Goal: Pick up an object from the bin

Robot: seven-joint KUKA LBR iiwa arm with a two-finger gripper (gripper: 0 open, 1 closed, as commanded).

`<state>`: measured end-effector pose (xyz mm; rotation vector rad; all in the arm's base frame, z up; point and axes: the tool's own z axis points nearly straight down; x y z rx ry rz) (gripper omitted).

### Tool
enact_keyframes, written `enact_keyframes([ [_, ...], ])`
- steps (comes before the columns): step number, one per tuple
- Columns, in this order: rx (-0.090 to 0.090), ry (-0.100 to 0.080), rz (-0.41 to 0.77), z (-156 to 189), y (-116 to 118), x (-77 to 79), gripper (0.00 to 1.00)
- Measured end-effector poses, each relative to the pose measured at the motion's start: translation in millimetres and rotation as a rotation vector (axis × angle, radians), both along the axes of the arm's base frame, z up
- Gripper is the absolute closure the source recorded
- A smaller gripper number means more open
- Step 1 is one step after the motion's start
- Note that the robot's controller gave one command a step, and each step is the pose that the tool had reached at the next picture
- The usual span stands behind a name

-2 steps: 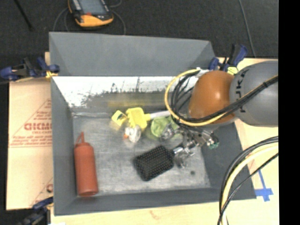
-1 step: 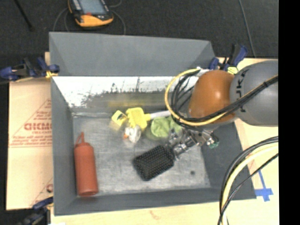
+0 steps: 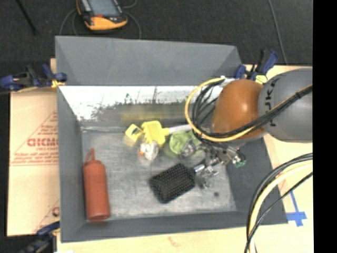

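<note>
My gripper (image 3: 209, 165) is low in the right half of the bin, under the arm's orange cover. It sits just right of a black hairbrush (image 3: 171, 182), which lies bristles up in the middle of the bin floor. Its metal tip is close to the brush's right end, and I cannot tell whether they touch. A crumpled green thing (image 3: 180, 141) lies just up and left of the gripper, partly hidden by the arm's cables. Further left are a yellow plastic thing (image 3: 149, 132) and a small pale thing (image 3: 148, 152) below it.
A red squeeze bottle (image 3: 96, 185) lies lengthwise along the bin's left wall, cap pointing to the back. The arm and its cable loops cover the bin's right back corner. Bare bin floor shows between the bottle and the brush.
</note>
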<state>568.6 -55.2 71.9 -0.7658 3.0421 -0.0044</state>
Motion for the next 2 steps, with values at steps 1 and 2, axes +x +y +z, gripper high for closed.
enact_keyframes([
  [1,0.000,-0.003,0.000,1.2,-0.1,1.0,1.00],
  [2,0.000,0.000,0.001,0.0,0.0,0.0,0.00],
])
